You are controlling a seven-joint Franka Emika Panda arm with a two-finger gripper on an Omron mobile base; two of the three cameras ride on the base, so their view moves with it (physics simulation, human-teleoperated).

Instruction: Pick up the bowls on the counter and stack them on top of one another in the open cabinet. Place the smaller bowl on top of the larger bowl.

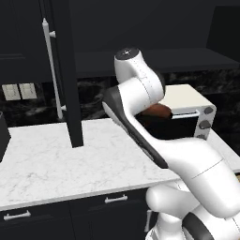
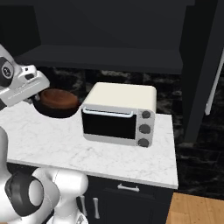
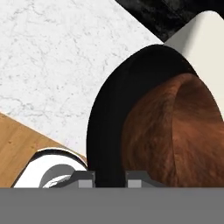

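Claw (image 3: 110,178) astride black bowl (image 3: 109,118) rim

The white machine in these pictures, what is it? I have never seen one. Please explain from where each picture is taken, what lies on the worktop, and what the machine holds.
It is a robot arm on a driving base, in a rendered kitchen. Two cameras sit behind it, on the left and on the right. The third camera rides on its hand and looks along the tool. On the white marble counter stands a cream toaster oven. Beside it is a wide black bowl, with a small reddish-brown bowl inside. The tool's two tips stand on either side of the black bowl's wall. Whether they press it, I cannot tell.
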